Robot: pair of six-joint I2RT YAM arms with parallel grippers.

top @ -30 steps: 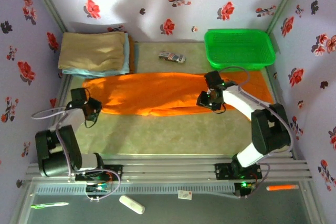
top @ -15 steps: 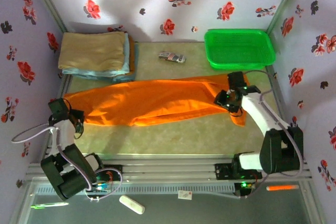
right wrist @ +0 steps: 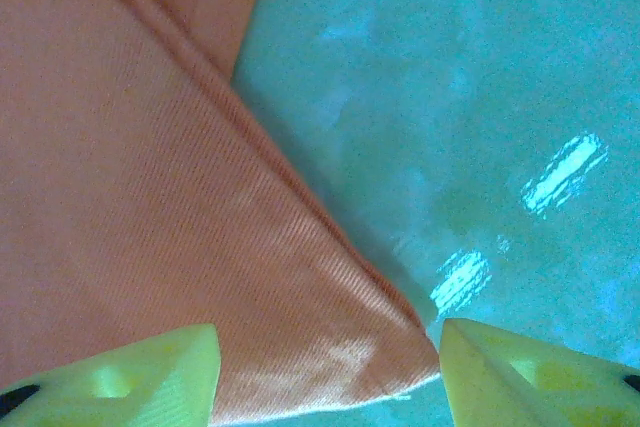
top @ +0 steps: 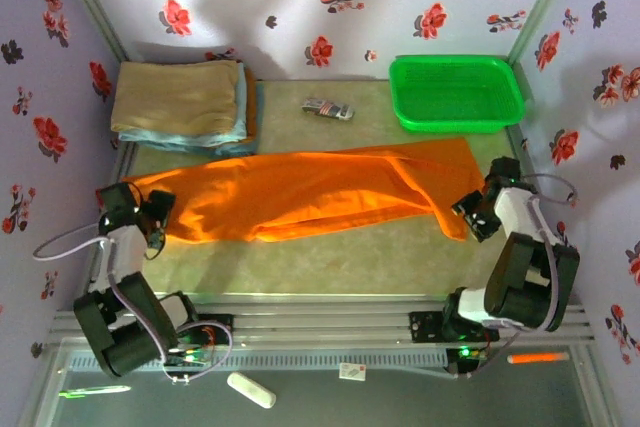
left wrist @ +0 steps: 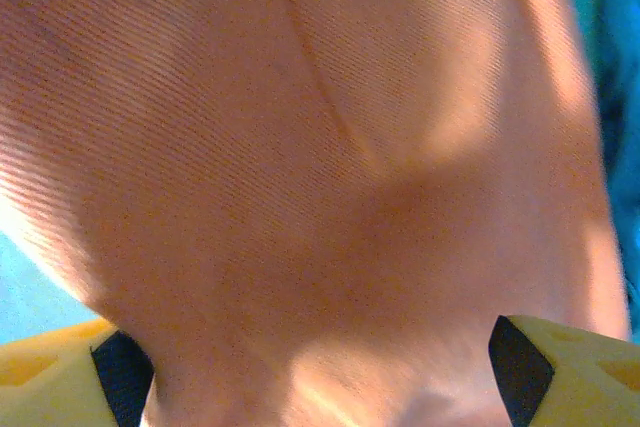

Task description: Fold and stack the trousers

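The orange trousers (top: 300, 192) lie stretched out lengthwise across the middle of the mat, from the left wall side to near the right wall. My left gripper (top: 152, 215) sits at their left end. In the left wrist view the cloth (left wrist: 300, 147) covers everything ahead, and the left gripper (left wrist: 320, 372) is open, its yellow fingers (left wrist: 570, 372) wide apart over the cloth. My right gripper (top: 478, 215) is at the trousers' lower right corner. In the right wrist view the right gripper (right wrist: 325, 372) is open, with the cloth corner (right wrist: 130, 197) lying flat between its fingers (right wrist: 540, 372).
A tan folded cloth (top: 178, 95) rests on a light blue folded cloth (top: 241, 112) at the back left. A green basket (top: 403, 97) stands at the back right. A small patterned object (top: 328, 108) lies behind the trousers. Flowered walls close in both sides.
The right gripper has moved right and nearer, from on the cloth out to its lower right corner. The trousers' right end now lies flat. The left gripper shifted slightly left.
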